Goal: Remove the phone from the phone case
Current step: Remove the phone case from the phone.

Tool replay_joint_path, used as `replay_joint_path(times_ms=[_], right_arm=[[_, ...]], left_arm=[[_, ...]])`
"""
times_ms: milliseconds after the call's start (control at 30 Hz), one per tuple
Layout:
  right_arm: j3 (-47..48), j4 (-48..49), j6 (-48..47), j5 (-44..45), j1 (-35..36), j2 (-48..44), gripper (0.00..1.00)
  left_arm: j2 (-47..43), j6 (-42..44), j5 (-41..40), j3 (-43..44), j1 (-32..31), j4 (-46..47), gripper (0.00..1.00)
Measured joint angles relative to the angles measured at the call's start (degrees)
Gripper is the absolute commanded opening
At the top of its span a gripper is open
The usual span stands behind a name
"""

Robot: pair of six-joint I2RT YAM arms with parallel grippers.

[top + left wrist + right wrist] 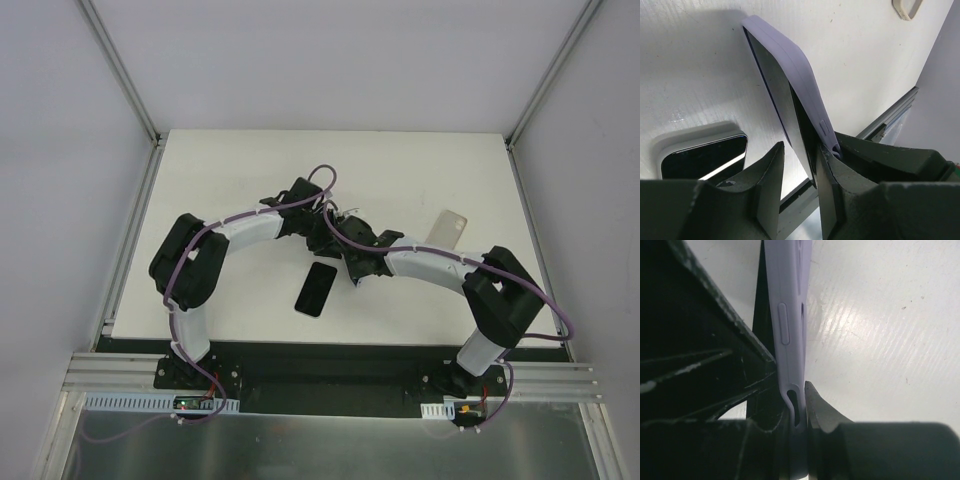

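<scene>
A lavender phone case (795,65) with a dark-screened phone (775,95) in it is held on edge above the white table, where the two arms meet. My right gripper (791,390) is shut on the case's end (790,330), by its slot. My left gripper (801,150) straddles the phone's lower edge. Its jaws stand apart: the right finger (832,185) touches the phone and a gap shows at the left finger (767,175). In the top view the left gripper (322,226) and the right gripper (347,252) are close together, and the case is mostly hidden by them.
A second black phone (316,288) lies flat on the table just in front of the grippers; it also shows in the left wrist view (705,157). An empty beige case (448,227) lies to the right rear. Metal rails (320,365) run along the table's near edge.
</scene>
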Motion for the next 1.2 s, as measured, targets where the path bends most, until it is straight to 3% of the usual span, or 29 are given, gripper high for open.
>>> replay_joint_path(times_ms=[300,800,867,1200], right_arm=[[0.0,-0.4,0.7,1.3,0.0,0.0,0.01],[-0.2,-0.3,1.5,3.3,0.0,0.0,0.01],[-0.2,-0.3,1.6,3.5,0.1,0.0,0.01],[-6.5,5.5,1.7,1.9,-1.9,-4.2,0.01]], left_arm=[[2.6,-3.2,-1.2,3.4,-1.0,-3.0,0.14],[6.1,-5.5,-0.4,6.1,-1.1,-4.6,0.17],[6.7,-5.6,-0.3,6.8,-1.2,-4.9,0.00],[6.4,-5.7,-0.8,6.0,-2.5,-3.1,0.00]])
